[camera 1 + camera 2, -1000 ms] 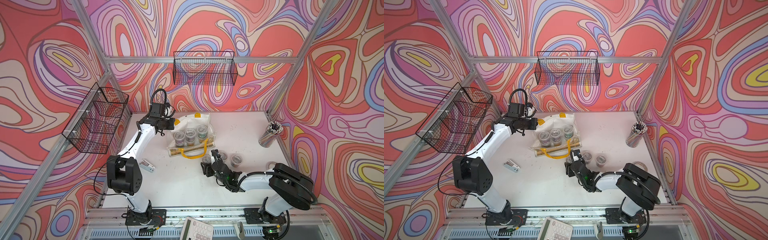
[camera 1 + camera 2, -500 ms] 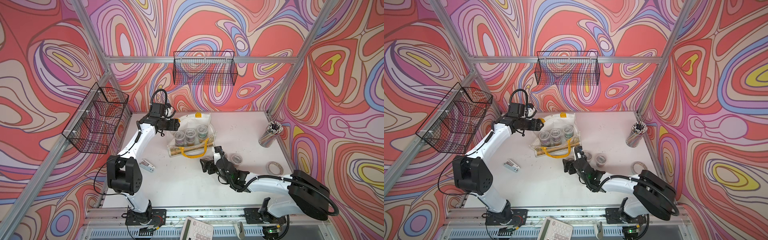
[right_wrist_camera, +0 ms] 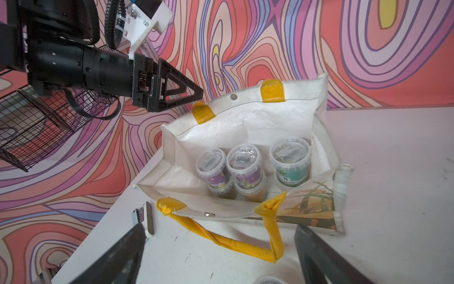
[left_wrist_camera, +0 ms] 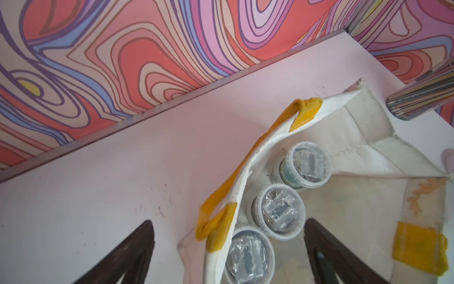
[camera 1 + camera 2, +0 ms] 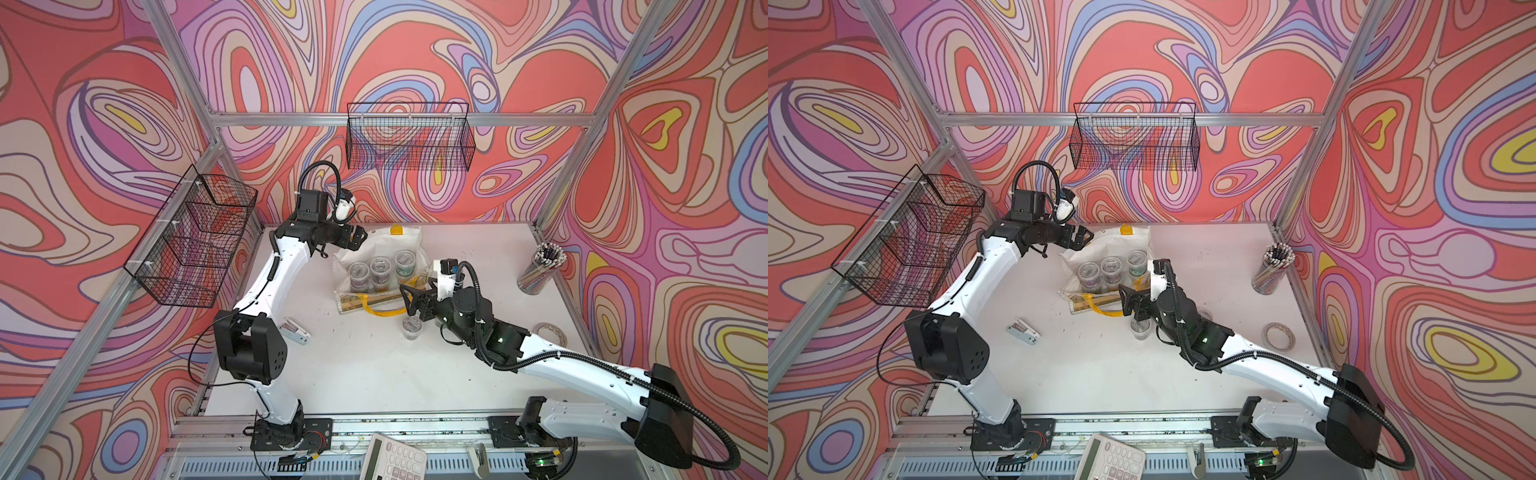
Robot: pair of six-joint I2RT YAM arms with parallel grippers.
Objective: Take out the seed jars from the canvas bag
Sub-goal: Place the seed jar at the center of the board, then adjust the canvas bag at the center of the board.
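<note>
The white canvas bag (image 5: 399,241) (image 5: 1129,239) (image 3: 245,123) stands open at the back of the table, with its yellow handle lying in front. Seed jars fill it in two layers; three clear lids (image 3: 211,159) (image 3: 243,157) (image 3: 290,153) show on top, as they do in the left wrist view (image 4: 308,167) (image 4: 280,211) (image 4: 248,255). One seed jar (image 5: 412,328) (image 5: 1140,329) stands on the table under my right wrist. My left gripper (image 5: 360,239) (image 4: 228,221) is open and straddles the bag's back rim. My right gripper (image 5: 417,296) (image 3: 219,228) is open and empty, above the handle in front of the bag.
A cup of pencils (image 5: 540,270) stands at the right edge, with a tape roll (image 5: 550,332) nearer the front. A small stapler (image 5: 295,332) lies left of centre. Wire baskets (image 5: 409,137) (image 5: 195,237) hang on the back and left walls. A calculator (image 5: 392,457) lies on the front rail.
Both grippers have opened. The right one left a jar standing on the table and lifted toward the bag. The left one's jaws have spread at the bag's back rim.
</note>
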